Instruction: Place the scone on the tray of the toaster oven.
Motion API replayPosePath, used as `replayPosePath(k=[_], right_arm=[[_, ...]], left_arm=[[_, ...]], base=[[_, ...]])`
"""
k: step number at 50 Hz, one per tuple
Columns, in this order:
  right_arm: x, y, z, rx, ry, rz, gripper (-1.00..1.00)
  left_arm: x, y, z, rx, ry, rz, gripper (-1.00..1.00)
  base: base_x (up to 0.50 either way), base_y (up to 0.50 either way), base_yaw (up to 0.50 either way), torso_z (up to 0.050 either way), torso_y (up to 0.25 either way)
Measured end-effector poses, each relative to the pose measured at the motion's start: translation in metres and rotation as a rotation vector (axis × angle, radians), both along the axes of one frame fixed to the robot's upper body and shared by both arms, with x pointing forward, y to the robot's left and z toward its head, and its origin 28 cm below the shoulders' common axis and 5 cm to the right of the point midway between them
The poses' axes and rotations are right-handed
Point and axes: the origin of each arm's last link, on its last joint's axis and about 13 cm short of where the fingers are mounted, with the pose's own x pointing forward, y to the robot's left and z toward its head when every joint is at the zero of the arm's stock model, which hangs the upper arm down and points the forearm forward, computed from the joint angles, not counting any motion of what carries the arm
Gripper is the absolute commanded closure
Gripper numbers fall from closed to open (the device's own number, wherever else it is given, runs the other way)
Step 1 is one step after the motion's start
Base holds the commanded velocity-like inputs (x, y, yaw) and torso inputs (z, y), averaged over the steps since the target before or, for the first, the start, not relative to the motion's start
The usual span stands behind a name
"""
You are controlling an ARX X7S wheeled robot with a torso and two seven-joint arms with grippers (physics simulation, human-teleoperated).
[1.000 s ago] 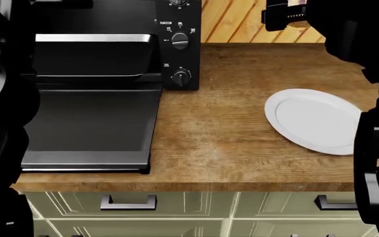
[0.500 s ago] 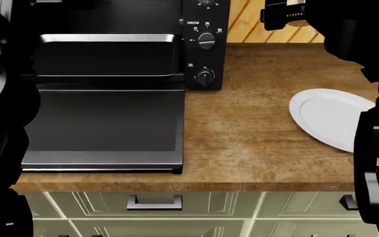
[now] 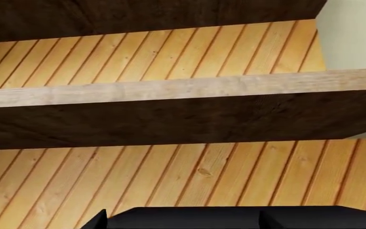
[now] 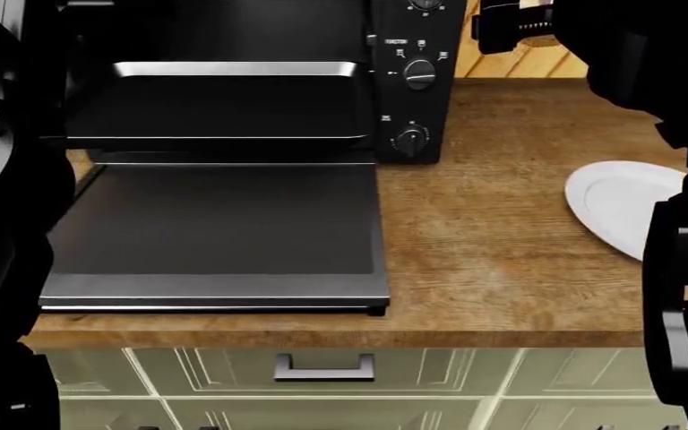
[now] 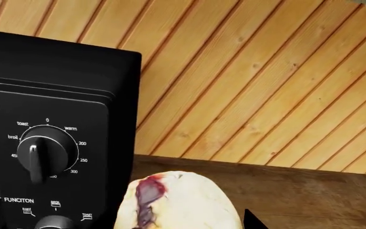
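The toaster oven (image 4: 416, 81) stands at the back left of the counter, its door (image 4: 219, 224) folded down flat. The black tray (image 4: 236, 69) sticks out above the door with nothing on it. My right gripper (image 4: 523, 22) hangs high at the oven's right side and is shut on the scone (image 5: 179, 202), a pale lumpy pastry with a reddish chunk. In the right wrist view the scone sits just beside the oven's knob panel (image 5: 43, 143). My left gripper (image 3: 183, 224) faces the plank wall; its fingertips (image 3: 97, 220) stand apart with nothing between them.
A white plate (image 4: 619, 202) lies on the wooden countertop (image 4: 500, 269) at the right, partly behind my right arm. Cabinet drawers with a metal handle (image 4: 323, 367) run below the counter edge. A wooden shelf (image 3: 183, 88) crosses the wall above the oven.
The oven, tray and plate have slid to the right in the head view, so my view has shifted left. The right gripper keeps its place in the view, still holding the scone.
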Motion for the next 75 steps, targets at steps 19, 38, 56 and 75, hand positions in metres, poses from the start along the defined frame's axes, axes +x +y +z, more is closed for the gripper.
replayPosePath(k=[19, 38, 56, 75], right_arm=[[0.001, 0.002, 0.002, -0.002, 0.003, 0.021, 1.00], [0.003, 0.020, 0.015, 0.009, 0.035, 0.215, 1.00], [-0.004, 0.038, 0.031, 0.016, 0.035, 0.400, 1.00], [-0.005, 0.052, 0.045, 0.002, 0.014, 0.526, 1.00]], left_arm=[[0.000, 0.000, 0.000, -0.003, -0.001, 0.000, -1.00], [0.001, -0.001, -0.002, -0.007, 0.000, -0.003, -1.00], [0.001, -0.001, -0.002, -0.010, -0.002, -0.002, -1.00], [-0.010, 0.004, 0.008, 0.011, -0.013, 0.026, -1.00]], base=[[0.00, 0.07, 0.00, 0.000, 0.000], [0.00, 0.00, 0.00, 0.000, 0.000], [0.00, 0.00, 0.00, 0.000, 0.000], [0.00, 0.00, 0.00, 0.000, 0.000]])
